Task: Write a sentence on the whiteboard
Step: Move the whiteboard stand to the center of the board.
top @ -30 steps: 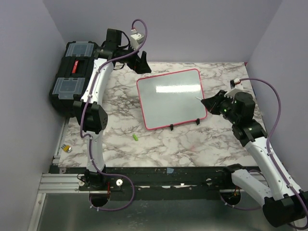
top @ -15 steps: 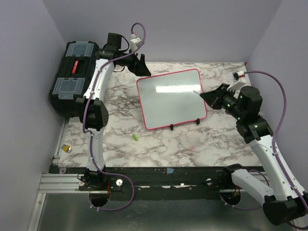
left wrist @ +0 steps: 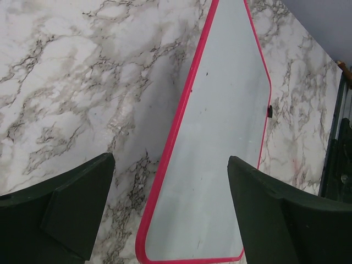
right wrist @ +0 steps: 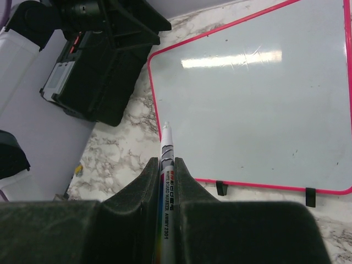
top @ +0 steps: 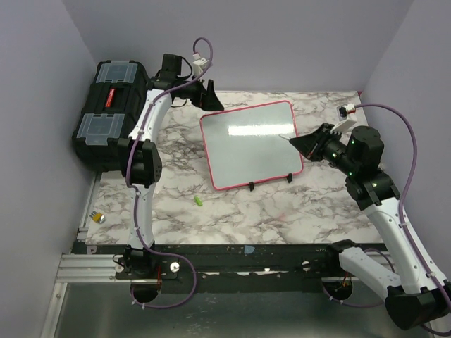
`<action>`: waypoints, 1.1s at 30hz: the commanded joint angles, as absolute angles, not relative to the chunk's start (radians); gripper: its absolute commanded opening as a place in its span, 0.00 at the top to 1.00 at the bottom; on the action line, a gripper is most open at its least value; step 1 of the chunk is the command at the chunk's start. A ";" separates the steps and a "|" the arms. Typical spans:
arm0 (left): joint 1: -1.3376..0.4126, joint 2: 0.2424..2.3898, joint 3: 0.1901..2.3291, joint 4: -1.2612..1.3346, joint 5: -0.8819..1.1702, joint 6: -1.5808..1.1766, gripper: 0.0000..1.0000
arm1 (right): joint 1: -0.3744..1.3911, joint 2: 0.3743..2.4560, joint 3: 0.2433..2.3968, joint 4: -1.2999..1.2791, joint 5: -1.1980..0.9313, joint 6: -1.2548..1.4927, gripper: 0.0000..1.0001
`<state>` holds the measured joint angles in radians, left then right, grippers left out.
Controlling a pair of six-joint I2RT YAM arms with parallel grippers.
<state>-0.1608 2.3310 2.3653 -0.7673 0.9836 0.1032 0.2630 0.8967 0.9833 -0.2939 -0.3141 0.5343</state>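
- The whiteboard (top: 250, 144) lies flat on the marble table (top: 268, 211), toward the far middle.
- The right gripper (top: 301, 143) pinches a marker (right wrist: 166, 159), its tip above the board's right part.
- The left gripper (top: 209, 95), fingers spread wide, hovers over the board's far-left corner, near the black toolbox (top: 106, 113).

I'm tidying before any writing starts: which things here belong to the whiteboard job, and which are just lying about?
Job: whiteboard; marker, gripped in right hand; open left hand at board's far corner.
Lying about: black toolbox; small green piece; small yellow object.
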 commanded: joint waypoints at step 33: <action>-0.208 2.381 2.295 -0.798 1.155 0.132 0.60 | 0.270 0.917 0.968 -0.253 -0.382 0.559 0.99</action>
<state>-0.1932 2.4153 2.2959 -0.7898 1.1038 0.0902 0.2630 0.9211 0.9798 -0.2779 -0.3595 0.5499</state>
